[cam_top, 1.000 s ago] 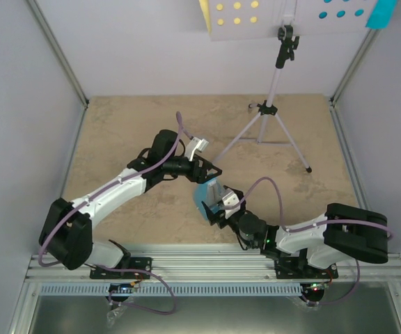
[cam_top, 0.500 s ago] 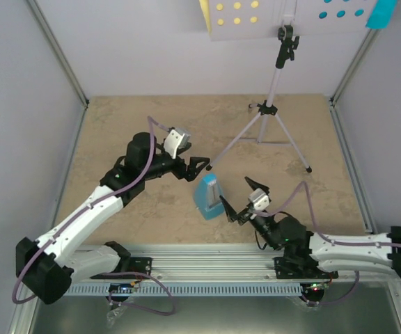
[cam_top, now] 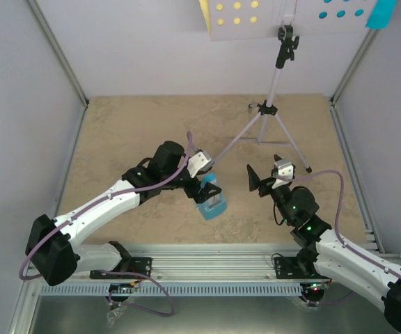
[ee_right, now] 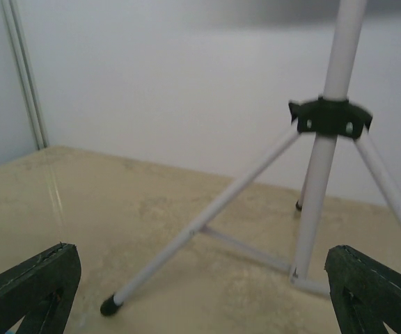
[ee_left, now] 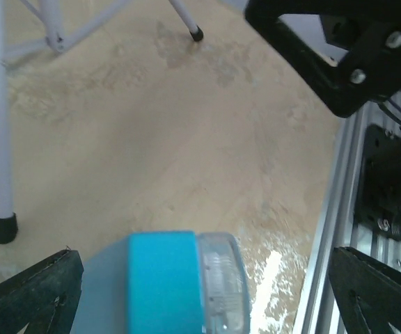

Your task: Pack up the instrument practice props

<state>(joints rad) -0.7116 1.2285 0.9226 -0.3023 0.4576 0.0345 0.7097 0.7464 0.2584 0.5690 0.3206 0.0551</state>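
Near the front middle of the table [cam_top: 131, 132], the blue metronome [cam_top: 212, 200] sits just under the left gripper [cam_top: 204, 184], between its wide-spread, empty jaws and pointing up at them. The right gripper [cam_top: 264, 170], equally wide and empty, faces the lilac music stand [cam_top: 269, 110] behind. There is room to the left, and the rail [cam_top: 207, 263] lies close in front.

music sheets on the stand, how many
2. The yellow sheet is at the left end of the stand's desk, the cyan sheet at the right end, both showing through its holes. The desk is cut off at the top, so more may be hidden.
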